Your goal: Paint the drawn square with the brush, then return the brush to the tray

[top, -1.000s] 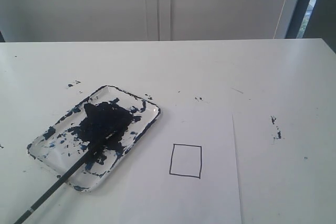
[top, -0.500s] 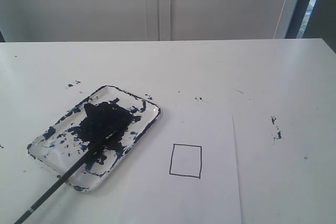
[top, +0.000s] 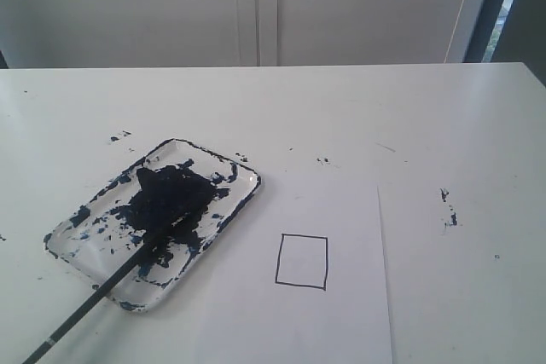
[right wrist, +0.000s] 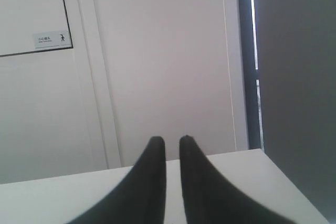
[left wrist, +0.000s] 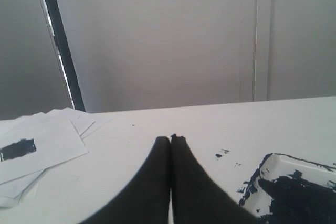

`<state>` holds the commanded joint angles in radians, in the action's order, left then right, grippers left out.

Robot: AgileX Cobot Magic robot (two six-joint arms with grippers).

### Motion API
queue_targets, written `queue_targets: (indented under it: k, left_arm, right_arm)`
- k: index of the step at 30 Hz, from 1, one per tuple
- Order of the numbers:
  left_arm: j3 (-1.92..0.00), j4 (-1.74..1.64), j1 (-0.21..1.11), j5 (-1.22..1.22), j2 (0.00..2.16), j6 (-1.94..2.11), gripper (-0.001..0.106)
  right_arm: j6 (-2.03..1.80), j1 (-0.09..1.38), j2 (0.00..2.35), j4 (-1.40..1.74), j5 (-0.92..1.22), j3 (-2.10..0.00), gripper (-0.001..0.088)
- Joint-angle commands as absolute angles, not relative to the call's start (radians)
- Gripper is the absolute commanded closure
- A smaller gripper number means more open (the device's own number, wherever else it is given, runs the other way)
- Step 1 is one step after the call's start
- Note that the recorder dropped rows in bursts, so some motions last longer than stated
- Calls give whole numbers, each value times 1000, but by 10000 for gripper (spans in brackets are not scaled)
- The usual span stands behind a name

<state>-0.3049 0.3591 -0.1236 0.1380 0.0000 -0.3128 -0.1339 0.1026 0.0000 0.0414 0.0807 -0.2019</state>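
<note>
Two pairs of fingers are yours to check, each seen only from its own wrist camera. The left fingers (left wrist: 155, 182) are pressed together tip to tip and hold nothing. The right fingers (right wrist: 152, 182) stand slightly apart, a thin strip of background showing between them, and they grip nothing either. The brush (top: 85, 304) lies untouched, its handle sloping from the near-left of the desk (top: 384, 108) up into the tray (top: 166, 157). The handle's lower end is cut off by the bottom edge of the exterior view, just past a small pale band (top: 53, 341). You cannot make out the bristles: the tip runs into the big dark blob (top: 171, 198) in the middle of the tray, and black on black swallows it. The tray sits on the left half of the desk, white under dark blue smears. The drawn square (top: 301, 261) is to its right on the paper sheet (top: 341, 321), its inside blank white. The sheet's near edge runs off the frame, and its left edge is too faint against the white desk to trace. A few paint specks (top: 448, 206) dot the desk right of the sheet. From the left wrist only one corner of the tray shows. On the other side of the fingers from it lies a stack of loose papers (left wrist: 42, 135), one bearing a dark painted patch (left wrist: 17, 149).
</note>
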Motion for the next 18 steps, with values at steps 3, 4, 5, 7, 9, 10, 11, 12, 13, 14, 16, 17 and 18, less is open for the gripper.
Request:
queue_targets:
  k: [3, 4, 5, 7, 9, 10, 11, 12, 13, 14, 16, 17, 18]
  left_arm:
    - [-336, 359, -124, 156, 0, -313, 1053]
    - [-345, 359, -124, 169, 0, -313, 1053]
    - [-354, 359, -124, 178, 0, -313, 1053]
    - [-374, 359, -124, 196, 0, -313, 1053]
    - [-386, 359, -124, 203, 0, -313, 1053]
    - [-389, 359, -124, 203, 0, -313, 1053]
    - [-391, 359, -124, 203, 0, -313, 1053]
    - [-396, 359, -124, 201, 0, -313, 1053]
    - [-396, 359, -124, 201, 0, -313, 1053]
    - [-396, 359, -124, 201, 0, -313, 1053]
    - [-396, 359, -124, 201, 0, -313, 1053]
    - [-396, 359, -124, 201, 0, -313, 1053]
    - [-396, 359, -124, 201, 0, -313, 1053]
  right_arm:
    - [-134, 103, 0, 41, 92, -237, 761]
    - [-134, 103, 0, 41, 92, -248, 761]
    - [-134, 103, 0, 41, 92, -259, 761]
    - [-134, 103, 0, 41, 89, -277, 761]
    - [-138, 103, 0, 41, 78, -284, 761]
    - [-140, 103, 0, 41, 72, -284, 761]
    - [-140, 103, 0, 41, 72, -284, 761]
    - [-140, 103, 0, 41, 72, -284, 761]
    - [-140, 103, 0, 41, 72, -284, 761]
    - [-140, 103, 0, 41, 72, -284, 761]
    - [-140, 103, 0, 41, 72, -284, 761]
    - [-140, 103, 0, 41, 72, -284, 761]
    - [-140, 103, 0, 41, 72, -284, 761]
